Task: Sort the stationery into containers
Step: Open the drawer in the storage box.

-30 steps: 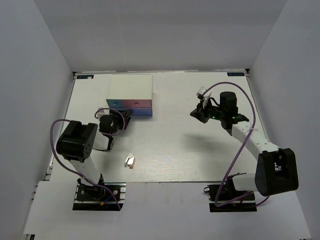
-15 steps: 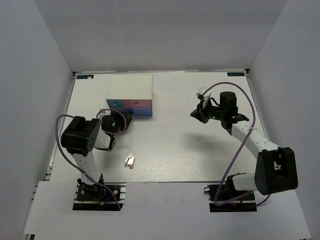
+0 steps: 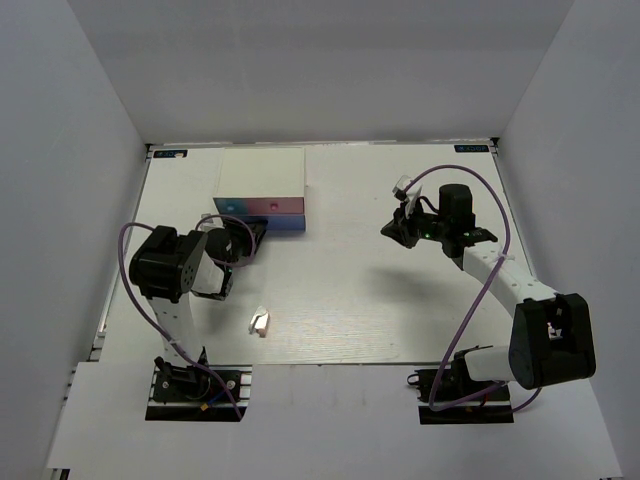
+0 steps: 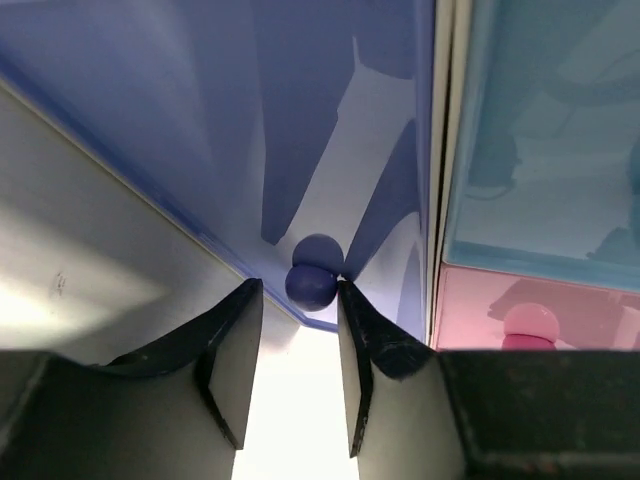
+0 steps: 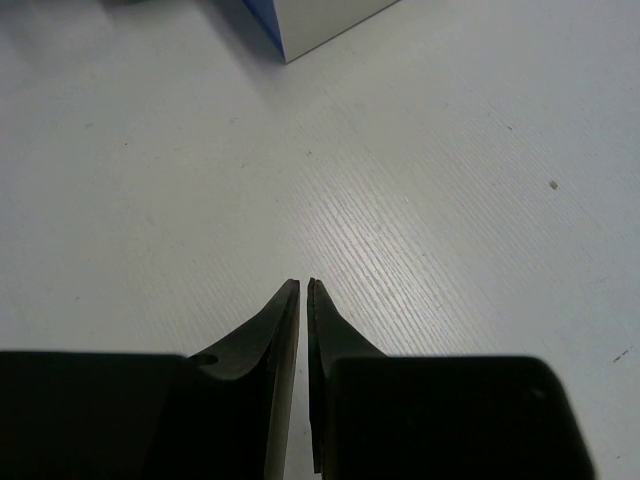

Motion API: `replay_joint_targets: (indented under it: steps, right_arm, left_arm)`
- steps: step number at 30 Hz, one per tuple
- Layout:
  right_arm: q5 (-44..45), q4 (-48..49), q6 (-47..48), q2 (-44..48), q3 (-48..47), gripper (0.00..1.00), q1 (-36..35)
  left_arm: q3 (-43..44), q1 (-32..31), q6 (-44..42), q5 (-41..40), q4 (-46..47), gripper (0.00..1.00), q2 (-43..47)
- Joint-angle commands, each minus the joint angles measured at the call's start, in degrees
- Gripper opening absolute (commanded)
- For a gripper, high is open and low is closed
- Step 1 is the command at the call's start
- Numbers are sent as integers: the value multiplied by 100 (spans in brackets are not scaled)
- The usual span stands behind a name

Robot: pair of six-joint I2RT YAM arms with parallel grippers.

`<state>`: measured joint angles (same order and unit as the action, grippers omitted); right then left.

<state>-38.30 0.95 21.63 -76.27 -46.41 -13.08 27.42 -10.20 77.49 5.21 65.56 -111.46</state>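
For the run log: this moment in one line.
left gripper: open around dark blue drawer knob | right gripper: shut, empty, over table | white clip: on table

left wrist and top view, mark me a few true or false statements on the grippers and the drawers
1. The left gripper has its jaws either side of the dark blue knob. True.
2. The right gripper grips the white clip-like piece. False: its jaws are shut on nothing above the table; the piece lies on the table, apart from both grippers.
3. The left gripper is at the pink knob. False: that knob sits off to one side, untouched.
4. The light blue drawer front and the pink drawer front sit side by side. True.
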Motion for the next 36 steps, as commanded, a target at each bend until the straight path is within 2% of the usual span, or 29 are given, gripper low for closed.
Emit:
replay_joint_targets:
  steps: [1, 8, 11, 17, 24, 28, 32, 33, 34, 35, 36]
  right_arm:
    - [-63, 2, 52, -46, -237, 14, 42]
    - [-89, 2, 61, -90, -289, 14, 43]
    - [-116, 2, 52, -125, -298, 14, 34]
    - [-125, -7, 70, -160, -316, 14, 51]
    - [-186, 45, 35, -169, -272, 14, 34]
    - [-256, 63, 8, -186, -272, 15, 25]
    - [-318, -59, 69, -186, -324, 26, -10]
    - [-440, -86, 183, -186, -342, 30, -2]
    - [-502, -86, 236, -195, -342, 41, -10]
    - [-555, -313, 271, -213, -386, 45, -28]
    - [-729, -471, 428, -222, -412, 49, -36]
  left_arm:
    - [123, 35, -24, -38, 141, 45, -25]
    - [123, 35, 29, -38, 308, 28, -130]
    - [71, 35, 82, -38, 370, 17, -130]
    - [-298, -17, 82, 94, 554, 14, -130]
    - [-1281, -70, 82, 261, 748, 14, 388]
    - [-1528, -70, 20, 314, 546, 13, 695]
    - [-1652, -70, -94, 314, 239, 13, 994]
    - [-1652, -70, -172, 383, 151, 21, 995]
    - [-1652, -70, -173, 480, 89, 33, 1047]
    - [-1582, -1, -252, 542, 36, 47, 1047]
    - [-1503, 0, -322, 620, -25, 69, 1047]
